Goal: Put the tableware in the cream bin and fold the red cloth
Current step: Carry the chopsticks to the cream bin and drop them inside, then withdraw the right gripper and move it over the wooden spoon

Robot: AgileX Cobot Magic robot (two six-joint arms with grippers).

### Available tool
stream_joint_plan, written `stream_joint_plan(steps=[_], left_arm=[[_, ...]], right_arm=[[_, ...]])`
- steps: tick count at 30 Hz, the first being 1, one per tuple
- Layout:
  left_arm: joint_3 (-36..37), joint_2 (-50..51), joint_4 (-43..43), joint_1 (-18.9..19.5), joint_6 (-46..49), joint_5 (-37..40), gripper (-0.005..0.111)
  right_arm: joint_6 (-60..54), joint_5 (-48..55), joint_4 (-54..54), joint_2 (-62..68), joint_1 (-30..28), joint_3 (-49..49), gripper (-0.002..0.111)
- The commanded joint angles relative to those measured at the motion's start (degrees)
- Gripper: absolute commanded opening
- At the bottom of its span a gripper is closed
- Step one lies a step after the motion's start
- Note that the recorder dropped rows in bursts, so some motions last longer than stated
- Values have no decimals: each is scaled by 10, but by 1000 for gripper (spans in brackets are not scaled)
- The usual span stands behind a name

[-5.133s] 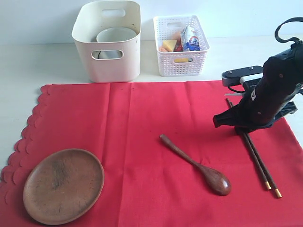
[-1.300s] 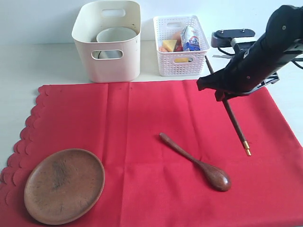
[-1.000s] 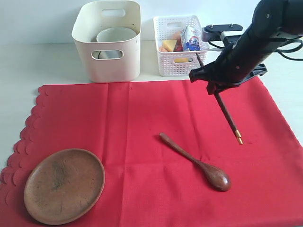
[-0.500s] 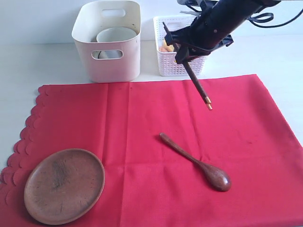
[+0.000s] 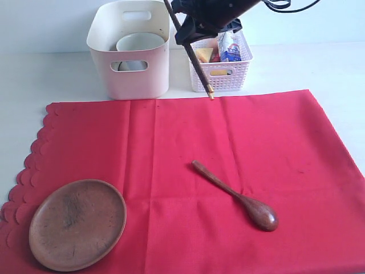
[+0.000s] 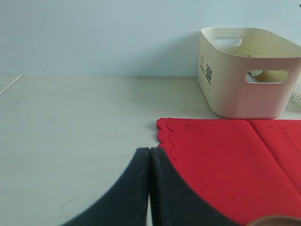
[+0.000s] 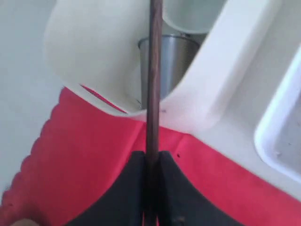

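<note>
My right gripper (image 5: 194, 31) (image 7: 151, 155) is shut on the dark gold-tipped chopsticks (image 5: 197, 65) (image 7: 154, 80), held tilted in the air between the cream bin (image 5: 130, 51) (image 7: 94, 56) and the white basket. The bin holds a white bowl (image 5: 138, 43) and a steel cup (image 7: 174, 61). On the red cloth (image 5: 188, 171) (image 6: 225, 160) lie a round wooden plate (image 5: 77, 224) at the front left and a dark wooden spoon (image 5: 236, 198) in the middle. My left gripper (image 6: 149, 153) is shut and holds nothing, hanging over the bare table beside the cloth's scalloped edge; the exterior view does not show it.
A white lattice basket (image 5: 218, 57) with food pieces and a small blue-white carton (image 5: 229, 48) stands right of the bin. The pale table (image 5: 51, 80) runs behind and beside the cloth, with a light wall at the back.
My right arm has carried the chopsticks up and to the left, from over the cloth's back right part to the gap between basket and bin. Nothing else moved.
</note>
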Motion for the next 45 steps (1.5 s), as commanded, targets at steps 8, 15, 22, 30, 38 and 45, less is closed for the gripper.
stream_joint_plan(steps=[8, 15, 22, 30, 38, 45], left_arm=[[-1, -4, 1, -3, -1, -3, 3], [-1, -4, 1, -3, -1, -3, 3], [-1, -4, 1, -3, -1, -3, 3], [-1, -4, 1, -3, -1, -3, 3], [-1, -4, 1, -3, -1, -3, 3], [-1, -4, 1, -3, -1, -3, 3]], right_arm=[[22, 29, 84, 62, -3, -122, 0], [24, 4, 163, 96, -3, -159, 0], [24, -71, 223, 107, -3, -171, 0], [6, -145, 315, 123, 11, -171, 0], [-81, -337, 351, 128, 65, -171, 0], [-165, -535, 351, 129, 114, -171, 0]])
